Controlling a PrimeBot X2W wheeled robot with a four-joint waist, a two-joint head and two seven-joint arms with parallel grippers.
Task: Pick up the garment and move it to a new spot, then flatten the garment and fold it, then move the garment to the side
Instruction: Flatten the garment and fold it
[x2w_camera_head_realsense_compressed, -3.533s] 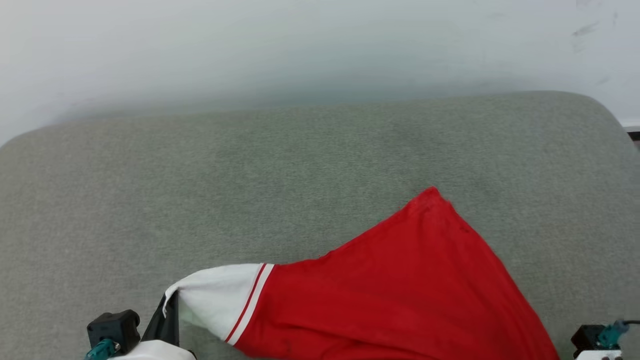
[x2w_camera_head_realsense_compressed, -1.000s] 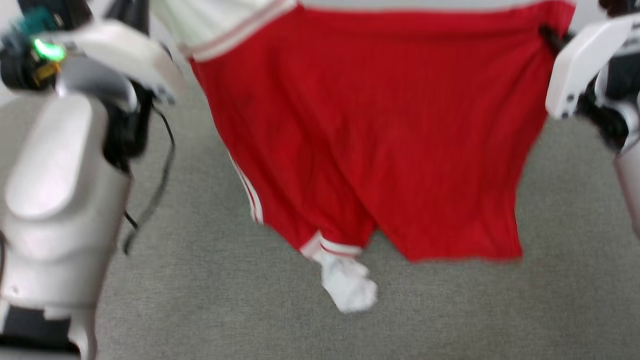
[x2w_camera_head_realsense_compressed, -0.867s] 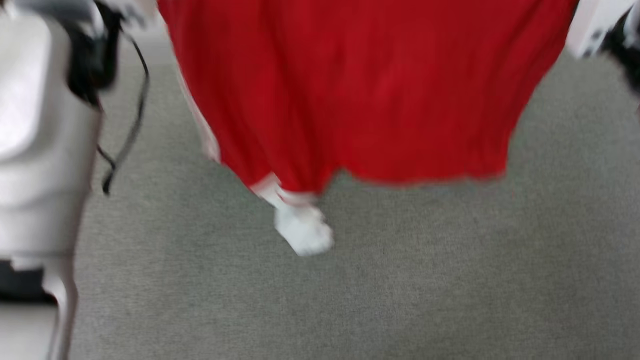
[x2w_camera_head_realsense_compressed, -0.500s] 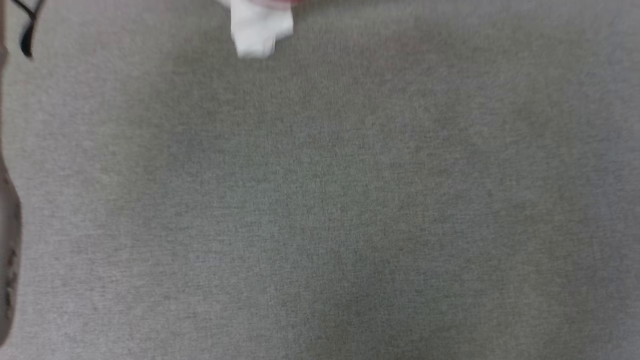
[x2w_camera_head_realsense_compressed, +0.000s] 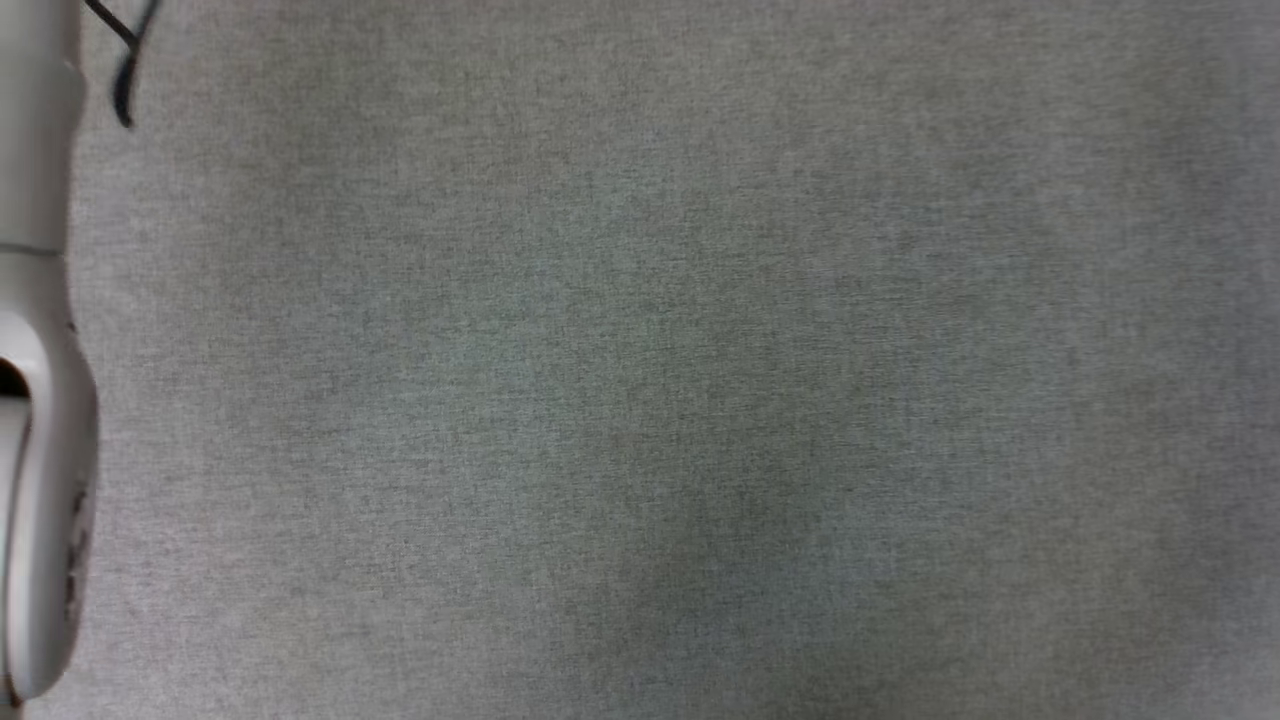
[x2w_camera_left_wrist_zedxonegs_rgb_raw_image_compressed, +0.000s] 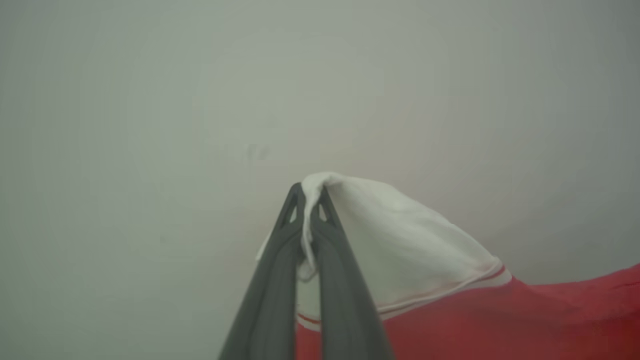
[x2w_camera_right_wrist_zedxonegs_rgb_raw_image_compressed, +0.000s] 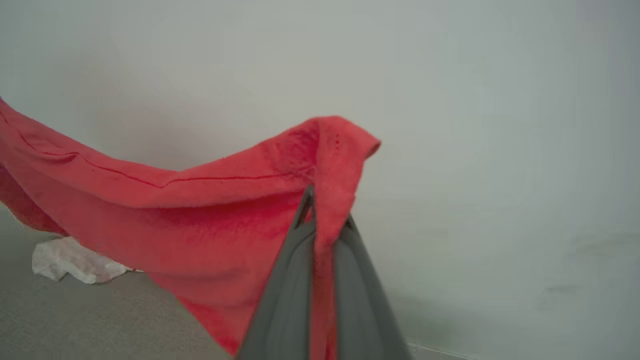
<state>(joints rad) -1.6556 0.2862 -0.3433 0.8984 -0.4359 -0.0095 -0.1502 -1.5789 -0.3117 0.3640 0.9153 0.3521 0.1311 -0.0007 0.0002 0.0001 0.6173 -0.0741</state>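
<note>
The garment (x2w_camera_right_wrist_zedxonegs_rgb_raw_image_compressed: 200, 225), red with a white sleeve (x2w_camera_left_wrist_zedxonegs_rgb_raw_image_compressed: 395, 240), hangs stretched in the air between my two grippers, in front of a pale wall. In the left wrist view my left gripper (x2w_camera_left_wrist_zedxonegs_rgb_raw_image_compressed: 310, 195) is shut on the tip of the white sleeve. The right wrist view has my right gripper (x2w_camera_right_wrist_zedxonegs_rgb_raw_image_compressed: 325, 200) shut on a red corner of the garment. Its other white sleeve (x2w_camera_right_wrist_zedxonegs_rgb_raw_image_compressed: 75, 262) trails down onto the grey-green surface (x2w_camera_right_wrist_zedxonegs_rgb_raw_image_compressed: 75, 320). My pale left forearm (x2w_camera_head_realsense_compressed: 40, 400) runs along the head view's left edge.
The grey-green fabric surface (x2w_camera_head_realsense_compressed: 650, 380) spreads across the head view. A thin black cable (x2w_camera_head_realsense_compressed: 125, 60) hangs near my left forearm. A pale wall (x2w_camera_right_wrist_zedxonegs_rgb_raw_image_compressed: 475, 125) stands behind the lifted garment.
The head view has swung down: the hanging garment and both arms slid up out of the picture, leaving the fabric surface and my left forearm. Earlier the garment lay on the surface.
</note>
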